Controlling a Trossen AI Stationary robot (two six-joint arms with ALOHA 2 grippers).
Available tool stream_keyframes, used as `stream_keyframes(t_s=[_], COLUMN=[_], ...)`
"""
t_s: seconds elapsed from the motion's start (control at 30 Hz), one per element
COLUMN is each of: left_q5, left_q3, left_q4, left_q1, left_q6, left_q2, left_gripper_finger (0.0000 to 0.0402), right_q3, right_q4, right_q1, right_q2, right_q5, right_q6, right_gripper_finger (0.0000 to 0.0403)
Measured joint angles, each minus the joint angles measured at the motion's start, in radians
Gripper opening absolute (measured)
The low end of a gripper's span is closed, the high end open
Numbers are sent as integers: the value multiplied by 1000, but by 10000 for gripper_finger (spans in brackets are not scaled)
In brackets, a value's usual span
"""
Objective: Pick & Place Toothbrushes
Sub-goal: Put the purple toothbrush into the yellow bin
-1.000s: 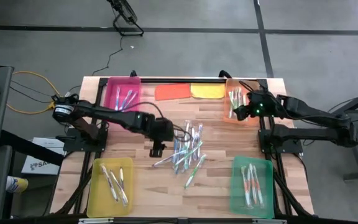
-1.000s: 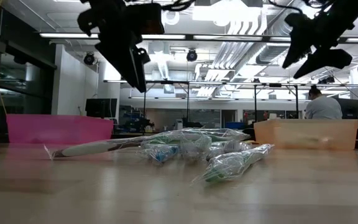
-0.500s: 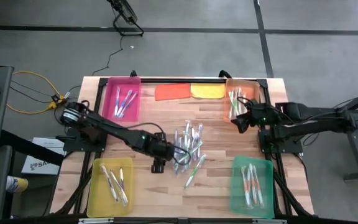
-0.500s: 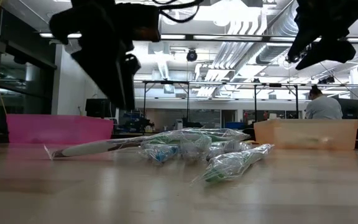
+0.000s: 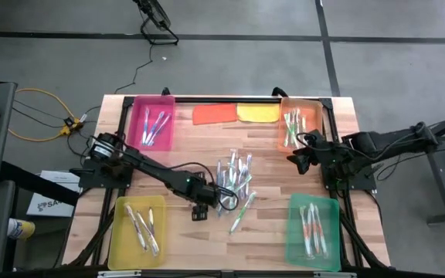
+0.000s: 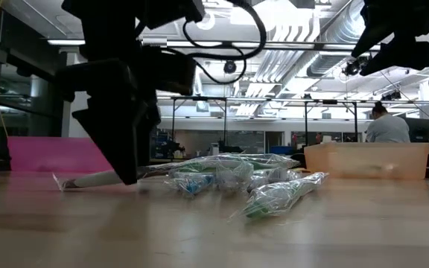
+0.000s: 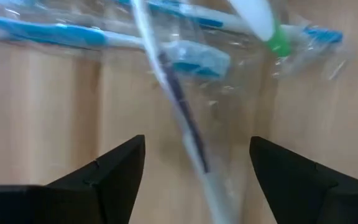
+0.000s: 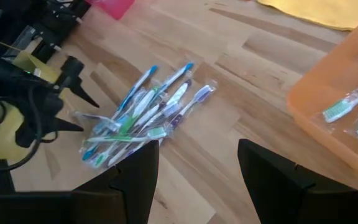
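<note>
Low view, nearest: wrapped toothbrushes (image 6: 274, 195) piled mid-table (image 5: 207, 147), loose, none held. Left claw (image 5: 200, 210) down at the pile's near-left edge, fingers (image 7: 104, 177) wide, straddling one wrapped purple-handled brush (image 7: 182, 109) without touching it. Right claw (image 5: 300, 162) raised beside the orange tray (image 5: 283, 143), fingers (image 8: 135, 180) part open, holding nothing. More brushes lie in the yellow tray (image 5: 118, 232), green tray (image 5: 293, 232), pink tray (image 5: 134, 123) and orange tray. Far edge: orange cloth (image 5: 215, 114), yellow cloth (image 5: 259, 113).

Bare wood around toothbrushes (image 5: 234, 185); trays (image 5: 312, 226) at corners
</note>
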Motion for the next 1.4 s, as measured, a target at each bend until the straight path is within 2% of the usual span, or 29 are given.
stream_keyframes(t_s=[0.07,0.17,0.43,0.5,0.63,0.77,0.9,1.1,1.23,1.4], left_q5=[11,32,43,54,72,67,50,87,102,175], left_q3=[0,0,0,1,7,36,74,143,193,226], left_q4=[2,1,-12,-12,-14,-42,-115,-294,-436,-606], left_q1=[0,0,1,1,1,5,16,-20,-90,-207], left_q6=[-26,-54,-84,-86,-76,-56,-64,-155,-94,112], left_q2=[10,14,14,14,13,-16,-53,-132,-183,-211], left_gripper_finger=[267,223,44,19,28,18,18,18,18,18], right_q3=[0,0,0,0,0,0,0,0,0,0], right_q4=[0,0,0,0,6,41,62,68,68,68], right_q1=[25,63,144,159,193,238,281,329,350,366], right_q2=[0,0,2,11,37,77,122,173,191,192], right_q5=[9,25,61,61,56,54,56,56,57,74], right_q6=[17,28,53,53,53,51,50,77,78,76], right_gripper_finger=[213,213,213,213,213,213,213,213,213,213])
